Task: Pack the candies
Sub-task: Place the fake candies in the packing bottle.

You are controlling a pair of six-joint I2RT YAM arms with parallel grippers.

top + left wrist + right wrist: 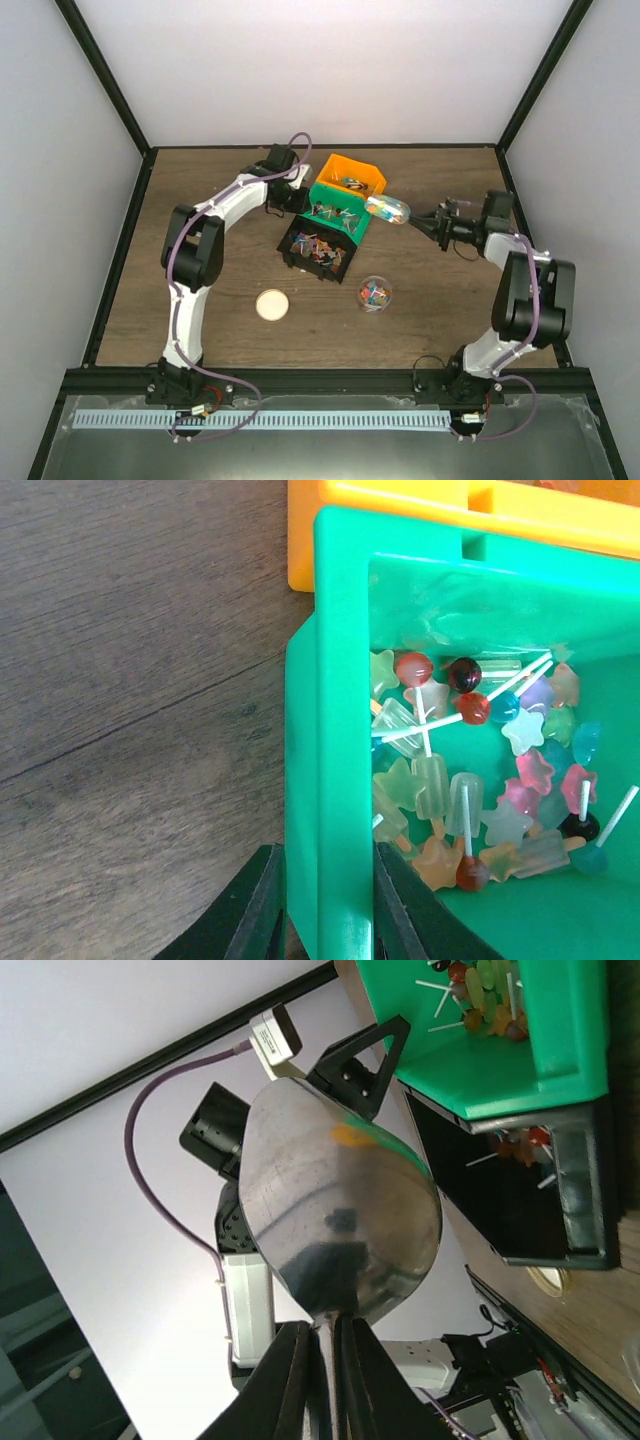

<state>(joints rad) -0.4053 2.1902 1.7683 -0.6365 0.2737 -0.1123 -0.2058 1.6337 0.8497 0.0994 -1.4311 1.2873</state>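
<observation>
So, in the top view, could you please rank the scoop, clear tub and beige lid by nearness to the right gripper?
1. scoop, in the right gripper
2. clear tub, front centre
3. beige lid, further left

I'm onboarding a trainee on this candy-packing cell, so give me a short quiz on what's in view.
1. True or false: the right gripper holds a metal scoop.
2. The left gripper has its fingers either side of a wall of which? A. orange bin B. green bin C. black bin
3. Order the bins from nearest the arm bases to farthest.
Key: 1 true; 2 B; 3 black, green, orange.
</observation>
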